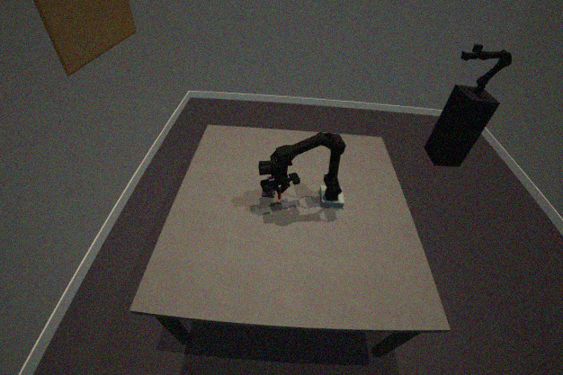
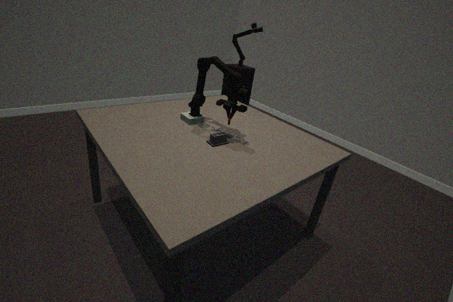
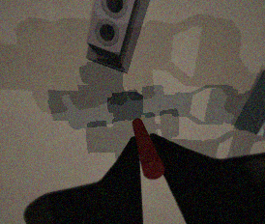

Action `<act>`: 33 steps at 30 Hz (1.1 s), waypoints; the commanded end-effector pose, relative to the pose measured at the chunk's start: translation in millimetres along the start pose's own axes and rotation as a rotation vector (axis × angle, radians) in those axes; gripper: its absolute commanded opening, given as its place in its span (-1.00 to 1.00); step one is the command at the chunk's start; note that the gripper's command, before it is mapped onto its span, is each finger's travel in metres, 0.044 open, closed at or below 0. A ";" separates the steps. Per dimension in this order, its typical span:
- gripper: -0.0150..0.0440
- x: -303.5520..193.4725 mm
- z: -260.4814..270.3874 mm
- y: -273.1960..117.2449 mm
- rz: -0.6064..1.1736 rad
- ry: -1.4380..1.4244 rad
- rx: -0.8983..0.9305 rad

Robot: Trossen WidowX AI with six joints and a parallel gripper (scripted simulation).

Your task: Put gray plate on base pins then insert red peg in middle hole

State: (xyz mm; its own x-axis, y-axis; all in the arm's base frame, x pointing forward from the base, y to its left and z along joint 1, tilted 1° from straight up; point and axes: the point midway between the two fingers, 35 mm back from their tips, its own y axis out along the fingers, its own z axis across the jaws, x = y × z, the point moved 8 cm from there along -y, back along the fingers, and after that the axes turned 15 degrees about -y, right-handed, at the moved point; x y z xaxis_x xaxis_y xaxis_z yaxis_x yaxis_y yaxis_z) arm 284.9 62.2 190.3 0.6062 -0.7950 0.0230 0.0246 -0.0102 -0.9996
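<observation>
My gripper (image 1: 279, 189) (image 2: 229, 114) (image 3: 142, 139) is shut on the red peg (image 1: 279, 194) (image 2: 229, 120) (image 3: 150, 159), which points down from the fingertips, above the table. The gray plate (image 3: 110, 17) lies on the base (image 2: 218, 140) and looks flat. The wrist view shows two of its round dark holes at the top, with the rest cut off by the frame. The pins cannot be made out. The peg is outside the holes, to one side of the plate. In the top view the arm mostly hides the plate and base.
The arm's pale mounting block (image 1: 332, 203) (image 2: 191, 118) (image 3: 259, 101) stands on the table (image 1: 290, 266) (image 2: 182, 188). Shadows of the arm fall around the base. A second arm on a dark pedestal (image 1: 461, 127) (image 2: 237, 84) stands beyond the table.
</observation>
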 end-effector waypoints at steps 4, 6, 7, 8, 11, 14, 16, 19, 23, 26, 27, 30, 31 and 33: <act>-0.49 20.3 0.2 -0.7 -0.004 -0.003 -0.003; -0.49 26.2 -0.4 -0.9 -0.004 -0.003 -0.003; -0.49 29.2 -0.8 -1.0 -0.004 -0.003 -0.003; -0.49 32.1 -1.2 -1.1 -0.004 -0.003 -0.003; -0.49 41.0 -2.6 -1.4 -0.005 -0.003 -0.003; -0.49 49.7 -4.4 -1.6 -0.005 -0.002 -0.002; -0.49 55.4 -5.8 -1.7 -0.005 -0.001 -0.001; -0.49 63.8 -8.1 -1.8 -0.006 0.000 0.000; -0.49 75.0 -11.0 -2.0 -0.007 0.000 0.000; -0.49 84.1 -13.4 -2.1 -0.007 -0.001 0.000; -0.49 87.1 -14.3 -2.1 -0.007 -0.001 0.000; -0.49 96.1 -17.2 -2.2 -0.007 -0.002 0.000; -0.49 99.1 -18.2 -2.2 -0.007 -0.002 0.000; -0.49 105.1 -20.3 -2.2 -0.007 -0.002 0.000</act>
State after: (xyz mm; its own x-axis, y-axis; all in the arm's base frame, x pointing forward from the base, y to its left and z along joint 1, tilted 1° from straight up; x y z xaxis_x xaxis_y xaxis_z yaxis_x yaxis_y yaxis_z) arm 328.2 -26.1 194.7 0.6051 -0.7955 0.0322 0.0300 -0.0176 -0.9994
